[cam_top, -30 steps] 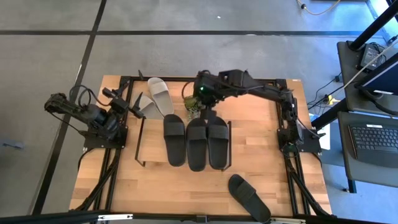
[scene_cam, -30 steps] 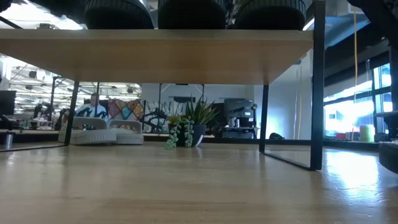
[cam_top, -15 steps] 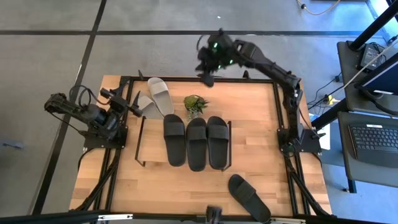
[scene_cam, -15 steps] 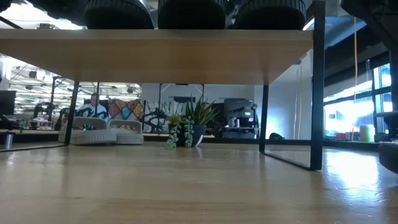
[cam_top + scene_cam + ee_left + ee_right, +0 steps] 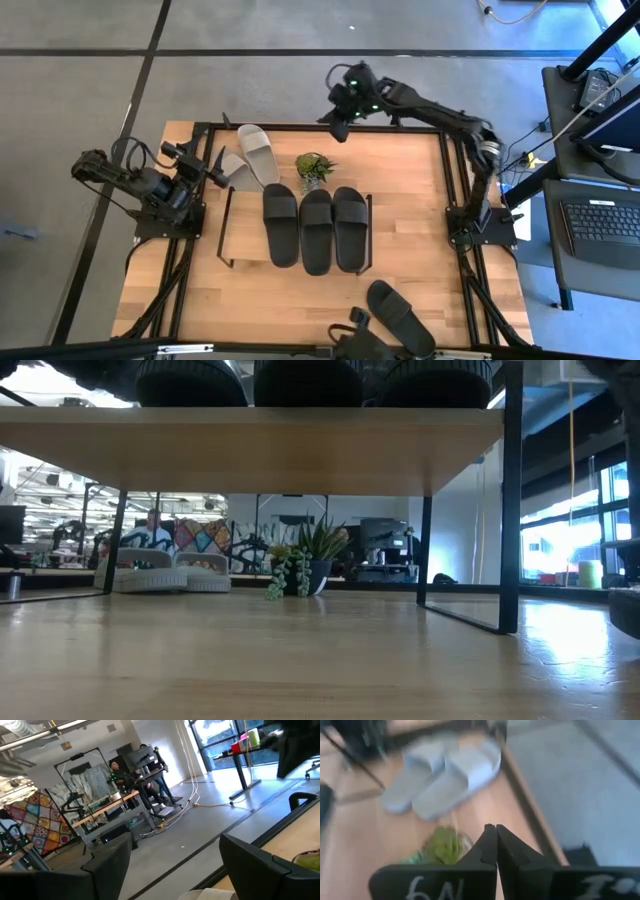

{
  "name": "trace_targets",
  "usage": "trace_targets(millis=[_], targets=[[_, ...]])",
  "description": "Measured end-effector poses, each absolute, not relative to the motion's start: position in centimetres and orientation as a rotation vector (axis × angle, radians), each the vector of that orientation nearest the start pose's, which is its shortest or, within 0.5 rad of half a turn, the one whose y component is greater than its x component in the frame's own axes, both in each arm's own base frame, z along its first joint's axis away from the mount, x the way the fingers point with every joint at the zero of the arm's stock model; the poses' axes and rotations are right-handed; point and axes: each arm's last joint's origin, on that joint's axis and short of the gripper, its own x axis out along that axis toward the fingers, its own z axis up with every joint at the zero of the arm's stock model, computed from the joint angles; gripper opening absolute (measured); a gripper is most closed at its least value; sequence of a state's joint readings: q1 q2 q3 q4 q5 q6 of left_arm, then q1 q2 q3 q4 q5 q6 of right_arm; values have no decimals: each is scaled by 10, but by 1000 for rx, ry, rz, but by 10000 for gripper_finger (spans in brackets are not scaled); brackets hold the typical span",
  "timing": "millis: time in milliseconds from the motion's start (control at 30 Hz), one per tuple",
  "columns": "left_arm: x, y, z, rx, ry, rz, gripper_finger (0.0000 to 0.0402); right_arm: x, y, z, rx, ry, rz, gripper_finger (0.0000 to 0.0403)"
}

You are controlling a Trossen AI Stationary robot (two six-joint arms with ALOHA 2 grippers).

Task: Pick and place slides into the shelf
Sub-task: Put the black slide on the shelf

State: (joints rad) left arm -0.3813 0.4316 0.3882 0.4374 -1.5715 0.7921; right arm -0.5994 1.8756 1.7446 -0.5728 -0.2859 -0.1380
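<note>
Three black slides (image 5: 317, 232) lie side by side on the shelf (image 5: 245, 235); in the low view their ends (image 5: 190, 380) show above the shelf's board (image 5: 250, 450). A fourth black slide (image 5: 400, 318) lies on the table near its front right. Two grey-white slides (image 5: 258, 153) (image 5: 445, 775) rest at the far left, beside a small plant (image 5: 312, 168). My right gripper (image 5: 337, 127) (image 5: 496, 845) is shut and holds nothing, raised over the table's far edge beyond the plant. My left gripper (image 5: 205, 168) (image 5: 175, 870) stands open at the table's left, next to the grey-white slides.
The plant (image 5: 305, 565) stands just behind the shelf's far end. Black frame rails (image 5: 200, 130) run round the tabletop. A dark object (image 5: 355, 342) shows at the near edge. Bare wood lies in front of the shelf and to its right.
My right gripper has swung from above the plant and the shelf's far end toward the table's far edge, tipping as it went and staying shut with nothing in it. The slides and the plant have kept their places.
</note>
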Motion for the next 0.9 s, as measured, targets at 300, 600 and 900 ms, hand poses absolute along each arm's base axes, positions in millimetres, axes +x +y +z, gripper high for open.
trace_targets(millis=[300,600,900], targets=[[97,-8,290,378,181,1085,293,273,-175,324,150,433,-360,0],[111,-8,287,435,159,1026,293,213,-103,288,178,189,-298,2],[148,-4,304,493,242,1090,293,192,-77,265,231,167,-275,7]])
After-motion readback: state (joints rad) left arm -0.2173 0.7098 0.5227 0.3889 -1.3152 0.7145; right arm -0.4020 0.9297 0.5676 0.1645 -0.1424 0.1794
